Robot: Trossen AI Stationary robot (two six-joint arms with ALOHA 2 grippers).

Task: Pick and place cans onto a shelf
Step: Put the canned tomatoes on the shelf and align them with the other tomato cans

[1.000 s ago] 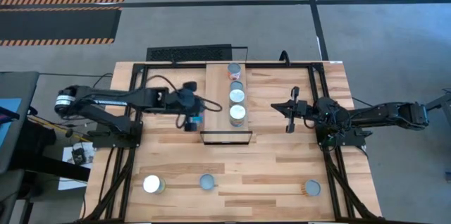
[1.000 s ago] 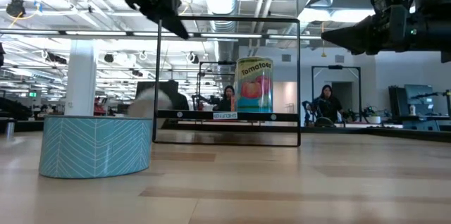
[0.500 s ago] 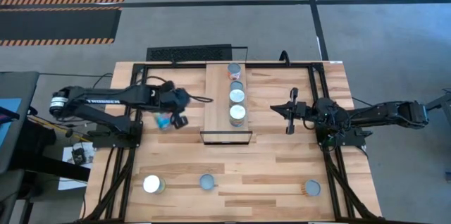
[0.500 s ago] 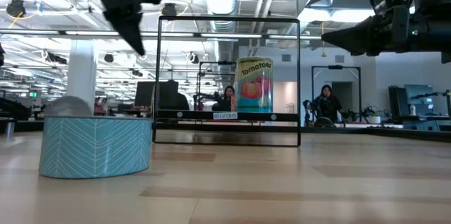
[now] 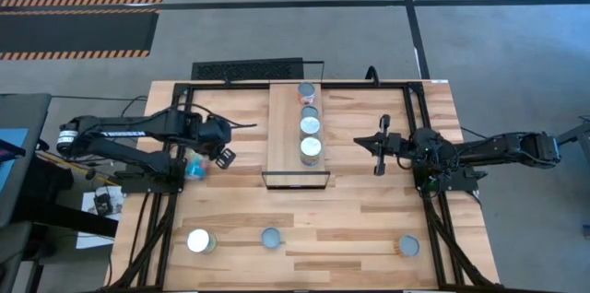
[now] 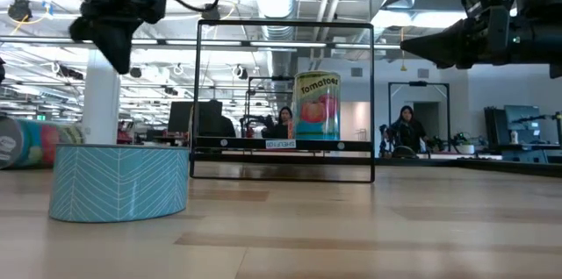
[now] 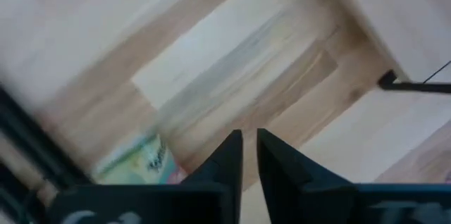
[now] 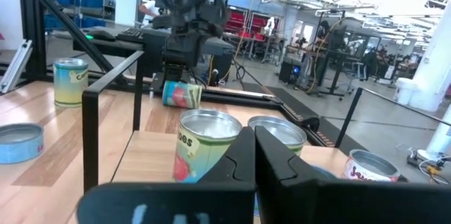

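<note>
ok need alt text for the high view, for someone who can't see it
Overhead view of a planked wooden table with a light-wood shelf at its centre holding a row of four cans. The left end effector sits left of the shelf beside a fallen can; the right end effector waits on the shelf's other side. Three more cans stand along the near edge.

four cans (image 5: pixel 312 125) stand in a row on the one shelf (image 5: pixel 282 133). three more cans (image 5: pixel 270 238) stand along the bench (image 5: pixel 369 219) edge, and one can (image 5: pixel 194 168) lies tipped at its left side, eight in all.
</note>
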